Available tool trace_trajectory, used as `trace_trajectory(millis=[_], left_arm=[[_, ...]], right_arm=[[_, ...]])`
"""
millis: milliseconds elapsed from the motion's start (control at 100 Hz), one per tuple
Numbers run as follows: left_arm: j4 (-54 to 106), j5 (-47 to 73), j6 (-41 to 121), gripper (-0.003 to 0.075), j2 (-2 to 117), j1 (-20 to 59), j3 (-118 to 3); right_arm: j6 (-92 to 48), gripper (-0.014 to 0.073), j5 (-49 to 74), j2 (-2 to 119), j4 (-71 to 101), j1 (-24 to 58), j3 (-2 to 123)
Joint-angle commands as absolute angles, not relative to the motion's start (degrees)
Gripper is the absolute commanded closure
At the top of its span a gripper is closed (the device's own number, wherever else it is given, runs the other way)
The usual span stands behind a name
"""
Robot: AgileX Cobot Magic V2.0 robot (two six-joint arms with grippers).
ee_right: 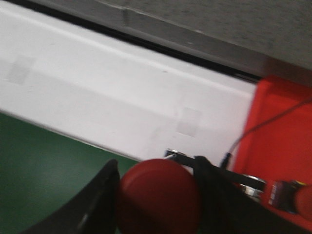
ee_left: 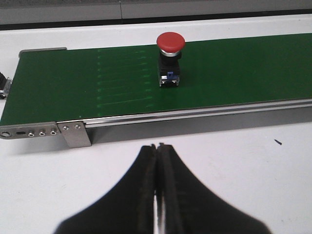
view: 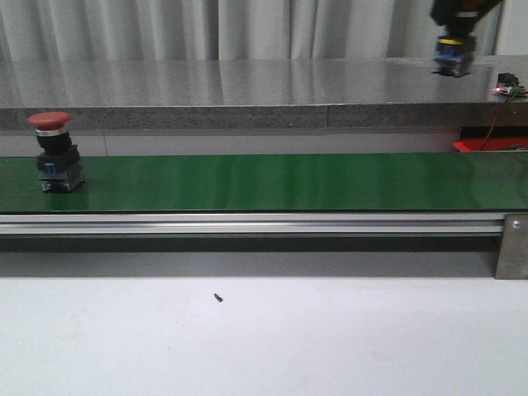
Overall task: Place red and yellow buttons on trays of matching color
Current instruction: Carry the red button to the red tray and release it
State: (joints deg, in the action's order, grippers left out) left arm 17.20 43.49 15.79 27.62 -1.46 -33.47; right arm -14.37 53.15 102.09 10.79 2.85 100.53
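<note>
Green belt [view: 272,181] running left to right across the middle of the front view, aluminium rail [view: 247,223] along its near edge, metal bracket [view: 511,245] at the rail's right end. Grey stone-look ledge [view: 247,91] behind the belt, pale curtain [view: 206,29] beyond that.

Red button on belt [view: 54,151]: upright at the far left of the belt, red mushroom cap on a black body with a blue base; nothing touching it. Same unit in the left wrist view [ee_left: 170,61], standing well clear of the belt's edges, with open belt on both sides.

Left gripper [ee_left: 157,146]: fingers pressed together, nothing between them, hovering over the white table [ee_left: 234,161] on the near side of the belt. Rail and belt edge lying between gripper and button. Small dark speck [view: 218,297] on the table, near side.

Right gripper [ee_right: 156,190]: closed around a held red button [ee_right: 158,197], cap wedged between the two black fingers [ee_right: 95,204]. In the front view, gripper and button [view: 454,56] raised high at the far right, above the ledge line.

Red tray [view: 487,145]: thin sliver at the right, behind the belt; in the right wrist view [ee_right: 278,146], just right of the held button. Thin cable [ee_right: 263,124] crossing the tray. Small red-capped item [ee_right: 292,197] at the tray's edge, too blurred to identify. Yellow tray not seen.
</note>
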Motion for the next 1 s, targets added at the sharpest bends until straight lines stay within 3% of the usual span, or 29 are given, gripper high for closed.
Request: trace_trajectory(millis=[0, 440, 990], left_arm=[[18.3, 39.3, 15.8, 0.074, 27.9, -1.0, -34.9], [18.3, 39.3, 15.8, 0.074, 27.9, -1.0, -34.9], [18.3, 39.3, 15.8, 0.074, 27.9, -1.0, -34.9]], right_arm=[[-14.9, 0.0419, 51.1, 98.7, 11.1, -2.1, 101.7], [-14.9, 0.0419, 42.4, 98.8, 10.8, -18.9, 95.0], [-13.8, 0.0419, 35.5, 109.4, 10.7, -23.4, 94.6]])
